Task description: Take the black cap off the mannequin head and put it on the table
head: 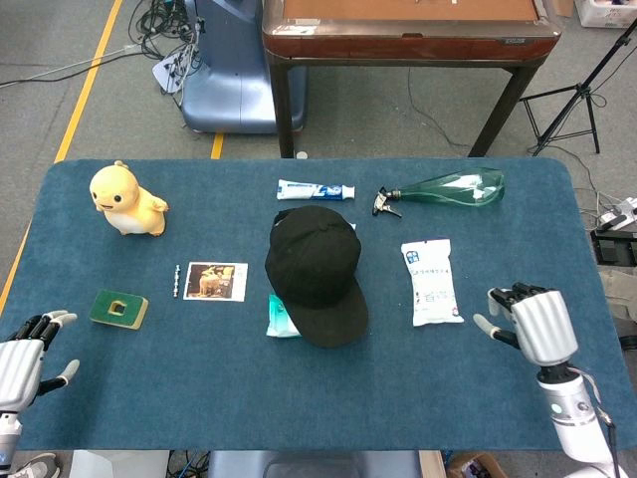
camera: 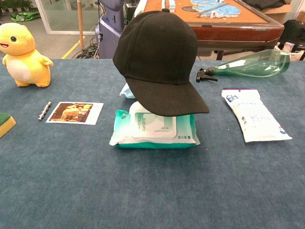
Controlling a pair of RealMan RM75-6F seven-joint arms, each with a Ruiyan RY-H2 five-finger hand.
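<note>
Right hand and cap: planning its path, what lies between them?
In the head view, the white pouch lies flat between the right hand and the cap; otherwise bare blue cloth.

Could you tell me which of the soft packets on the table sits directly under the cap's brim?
The green wet-wipes pack, under the black cap; the white packet lies clear, to its right.

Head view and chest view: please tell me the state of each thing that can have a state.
black cap: raised above the table, brim toward the robot, untouched.
wet wipes pack: flat, lid closed.
spray bottle: lying on its side.
toothpaste tube: lying flat.
white pouch: lying flat.
left hand: holds nothing, fingers apart.
right hand: holds nothing.
</note>
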